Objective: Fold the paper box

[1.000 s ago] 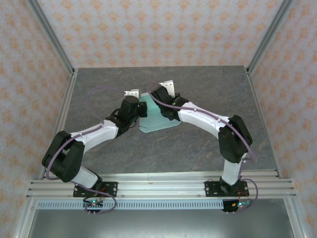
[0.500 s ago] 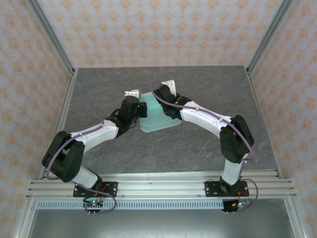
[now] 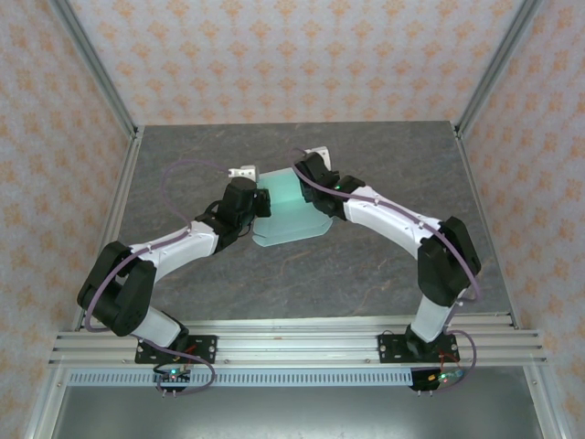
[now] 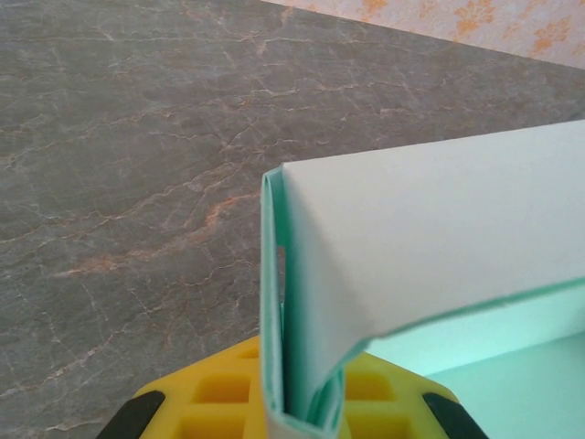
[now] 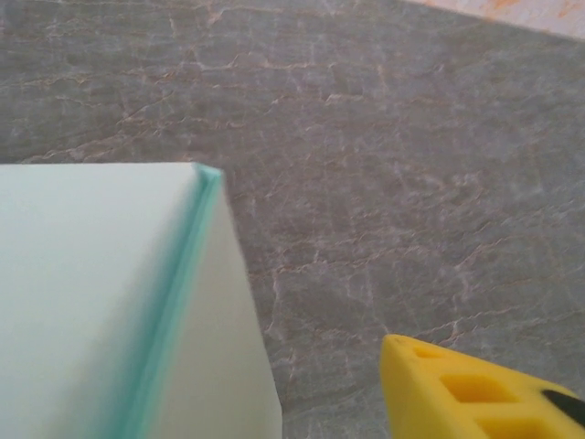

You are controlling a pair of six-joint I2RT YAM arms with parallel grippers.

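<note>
The paper box (image 3: 291, 219) lies just above the centre of my overhead view, on the grey marbled table (image 3: 384, 265). It is a pale mint card, partly folded, with its base flat. In my left wrist view a doubled wall of the card stands upright across the centre and right of the frame. The left gripper (image 4: 302, 412) is clenched on its lower edge, with yellow fingers (image 4: 215, 402) either side. In my right wrist view a folded corner of the box fills the lower left. One yellow finger (image 5: 475, 393) of the right gripper (image 3: 300, 183) sits at lower right, apart from the card, jaws released.
</note>
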